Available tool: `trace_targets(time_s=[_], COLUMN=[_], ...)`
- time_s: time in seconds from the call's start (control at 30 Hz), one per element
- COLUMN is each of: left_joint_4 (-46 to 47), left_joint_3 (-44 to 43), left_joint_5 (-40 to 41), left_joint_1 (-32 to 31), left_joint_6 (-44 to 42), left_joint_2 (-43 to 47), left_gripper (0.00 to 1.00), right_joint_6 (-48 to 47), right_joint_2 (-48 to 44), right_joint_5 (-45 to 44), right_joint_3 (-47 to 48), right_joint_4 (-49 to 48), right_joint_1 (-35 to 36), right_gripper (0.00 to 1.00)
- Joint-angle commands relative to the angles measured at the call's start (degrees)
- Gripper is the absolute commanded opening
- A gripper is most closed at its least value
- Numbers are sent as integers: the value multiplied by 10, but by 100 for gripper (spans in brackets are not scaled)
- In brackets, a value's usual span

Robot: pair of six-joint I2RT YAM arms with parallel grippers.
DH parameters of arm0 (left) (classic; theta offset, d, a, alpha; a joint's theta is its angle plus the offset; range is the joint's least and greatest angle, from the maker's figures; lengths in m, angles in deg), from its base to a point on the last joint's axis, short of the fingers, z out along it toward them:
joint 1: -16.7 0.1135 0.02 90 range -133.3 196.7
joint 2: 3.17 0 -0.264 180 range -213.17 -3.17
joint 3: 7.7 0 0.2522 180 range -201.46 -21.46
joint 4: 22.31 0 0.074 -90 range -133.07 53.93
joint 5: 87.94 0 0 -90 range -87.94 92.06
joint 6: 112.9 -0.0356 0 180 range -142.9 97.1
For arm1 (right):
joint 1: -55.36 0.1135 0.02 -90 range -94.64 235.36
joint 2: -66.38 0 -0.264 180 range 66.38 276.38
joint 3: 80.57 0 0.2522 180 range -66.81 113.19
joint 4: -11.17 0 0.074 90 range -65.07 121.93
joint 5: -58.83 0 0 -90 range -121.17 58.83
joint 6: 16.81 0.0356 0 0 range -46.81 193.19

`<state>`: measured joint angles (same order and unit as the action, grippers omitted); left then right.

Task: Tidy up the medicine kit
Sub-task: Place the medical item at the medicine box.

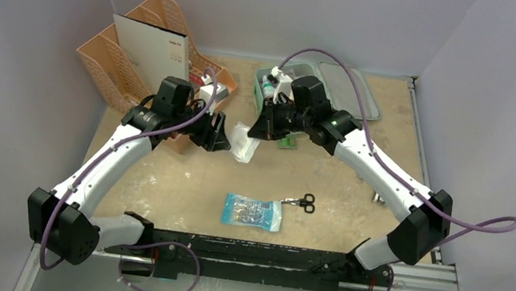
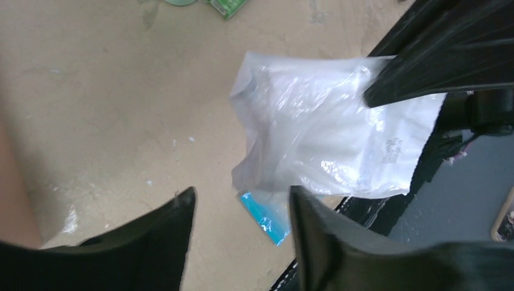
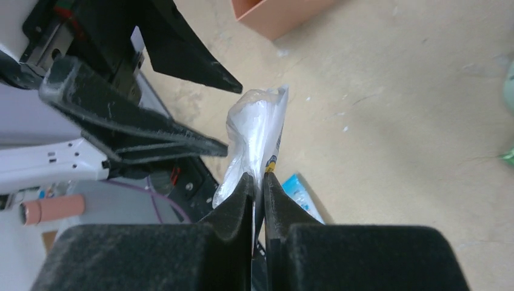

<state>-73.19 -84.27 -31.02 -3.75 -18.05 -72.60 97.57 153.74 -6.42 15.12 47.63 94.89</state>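
Mint-green plastic medicine kit (image 1: 258, 86) is seen open at far centre of tan table (image 1: 162, 178). Just in front, a clear plastic bag (image 3: 254, 130) is pinched by R gripper (image 3: 257, 179); L gripper (image 2: 242, 194) is held spread beside it, w/o contact.

Soft, even light, faint shadows; wrist views blurred close up, glare on the clear bag (image 2: 327, 127).

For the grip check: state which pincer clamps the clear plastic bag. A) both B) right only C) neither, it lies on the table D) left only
B: the right pincer is pinched shut on the clear plastic bag, held above the table, while the left pincer stands open.
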Motion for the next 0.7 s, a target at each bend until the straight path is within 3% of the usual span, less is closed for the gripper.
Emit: trace_targets(time_s=[0.0, 0.07, 0.13, 0.33, 0.67], left_joint_4=[15, 14, 11, 10, 8], left_joint_3=[-33, -43, -51, -54, -4], left_joint_5=[71, 87, 103, 118, 156], left_joint_1=[1, 2, 4, 6, 5], left_joint_6=[57, 76, 92, 71, 34], left_joint_2=[25, 24, 22, 15, 28], left_gripper=[63, 76, 79, 86, 88], right_joint_6=[-20, -33, -40, -62, -126], right_joint_2=[-26, -25, -23, -5, 84], right_joint_5=[-103, -135, -158, -211, -262], right_joint_3=[-1, -1, -4, -10, 24], right_joint_4=[-51, -58, -71, -122, -176], right_joint_1=[-8, -21, -40, -113, -190], right_gripper=[5, 5, 6, 6, 8])
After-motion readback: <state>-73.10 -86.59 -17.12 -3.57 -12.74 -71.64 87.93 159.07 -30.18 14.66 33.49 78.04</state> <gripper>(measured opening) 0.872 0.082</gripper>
